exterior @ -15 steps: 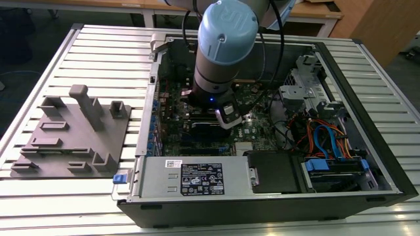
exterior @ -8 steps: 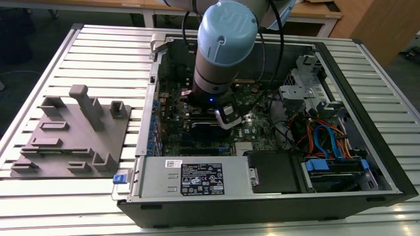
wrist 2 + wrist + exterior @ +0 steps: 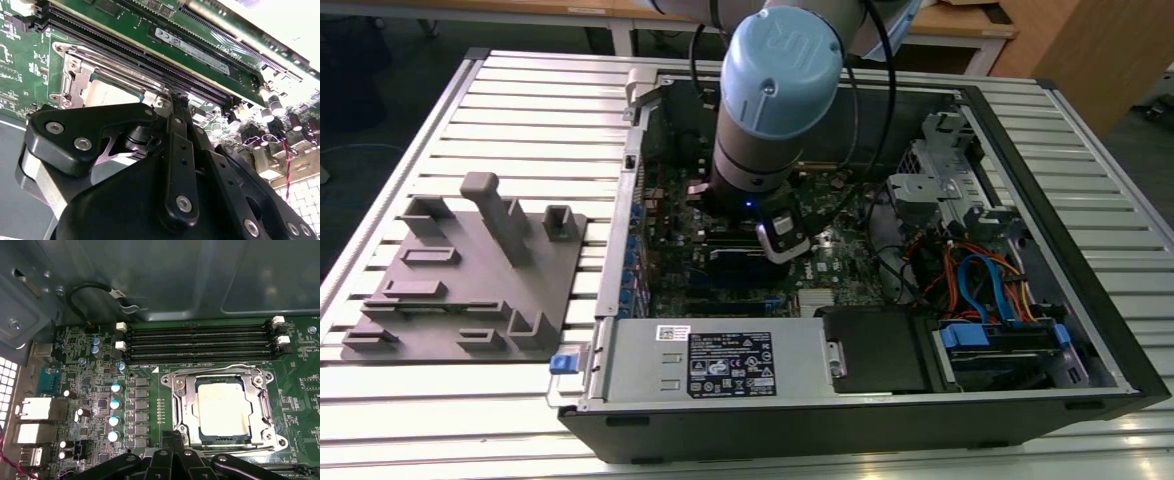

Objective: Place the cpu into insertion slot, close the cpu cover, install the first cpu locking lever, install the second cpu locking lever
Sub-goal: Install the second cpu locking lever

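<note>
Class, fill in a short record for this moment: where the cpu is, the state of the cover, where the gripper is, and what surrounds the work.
cpu: seated in the insertion slot
cpu cover: closed, framing the chip
gripper: low at the socket's edge, beside the cover
setting: motherboard inside an open computer case, memory slots alongside the socket

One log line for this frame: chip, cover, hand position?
chip: seated in socket | cover: closed over chip | hand: at socket edge, holding nothing visible | setting: open computer case
</note>
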`<state>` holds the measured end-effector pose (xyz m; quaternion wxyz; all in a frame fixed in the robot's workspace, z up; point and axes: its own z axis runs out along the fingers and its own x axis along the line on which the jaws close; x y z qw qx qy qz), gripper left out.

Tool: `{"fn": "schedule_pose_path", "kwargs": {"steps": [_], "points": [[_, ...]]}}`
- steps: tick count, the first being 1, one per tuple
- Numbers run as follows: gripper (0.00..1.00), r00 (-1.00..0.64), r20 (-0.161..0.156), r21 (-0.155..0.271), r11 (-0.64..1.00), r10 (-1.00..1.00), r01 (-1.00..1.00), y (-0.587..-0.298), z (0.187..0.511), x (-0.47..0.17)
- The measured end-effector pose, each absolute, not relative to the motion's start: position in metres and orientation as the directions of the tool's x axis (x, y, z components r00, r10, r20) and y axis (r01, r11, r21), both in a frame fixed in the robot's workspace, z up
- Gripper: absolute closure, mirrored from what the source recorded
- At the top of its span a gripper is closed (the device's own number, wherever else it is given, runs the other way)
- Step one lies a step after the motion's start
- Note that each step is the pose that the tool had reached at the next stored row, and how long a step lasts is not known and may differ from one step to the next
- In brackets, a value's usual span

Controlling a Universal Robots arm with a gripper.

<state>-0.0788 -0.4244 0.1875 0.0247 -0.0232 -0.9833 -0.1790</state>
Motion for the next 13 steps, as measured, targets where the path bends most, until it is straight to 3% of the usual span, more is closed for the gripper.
{"fn": "schedule_pose_path", "kwargs": {"steps": [13], "points": [[0.89, -0.998, 0.057, 0.350, 0.935, 0.037, 0.055, -0.4247, 0.1895, -0.0795]]}}
